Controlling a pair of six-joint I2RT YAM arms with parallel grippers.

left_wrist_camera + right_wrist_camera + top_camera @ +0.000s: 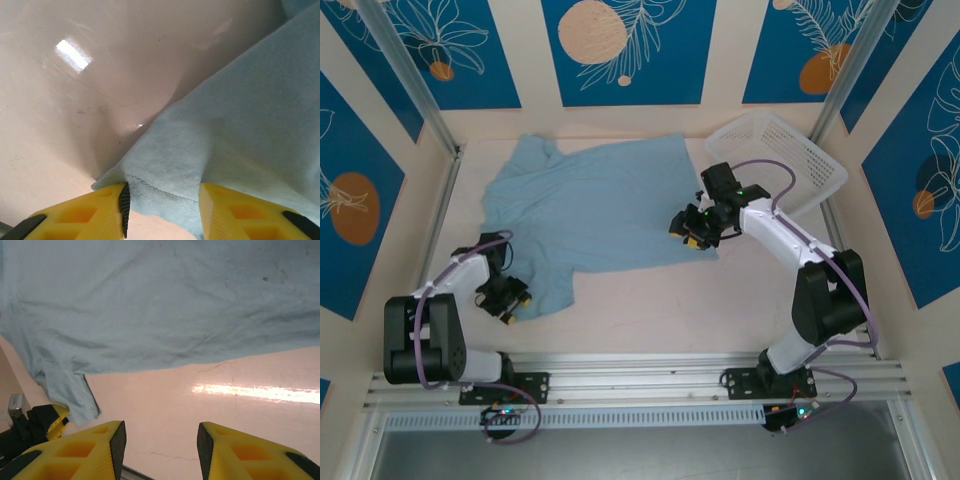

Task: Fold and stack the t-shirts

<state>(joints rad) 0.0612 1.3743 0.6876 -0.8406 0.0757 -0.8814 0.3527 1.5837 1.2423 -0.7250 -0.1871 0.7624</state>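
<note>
Spread left jaws straddle the t-shirt (240,125) hem corner so I can pinch it. My right jaws, also spread, hover above bare tabletop (225,415), just short of the cloth edge. Unfolded, the t-shirt lies across the tabletop centre.

The left arm (425,325) is seen folded close to its base, with the elbow drawn back and the forearm reached forward and to the right, carried low. The left gripper (507,297) is pointed downward at the end of it, and its yellow fingers (90,217) are set apart with a plain gap between them. The right arm (790,240) is raised from its base, bent sharply at the elbow, and stretched forward and to the left. The right gripper (687,228) is tilted downward, and its yellow fingers (87,450) are likewise set apart, with the dark pads (119,445) turned inward toward each other.
</note>
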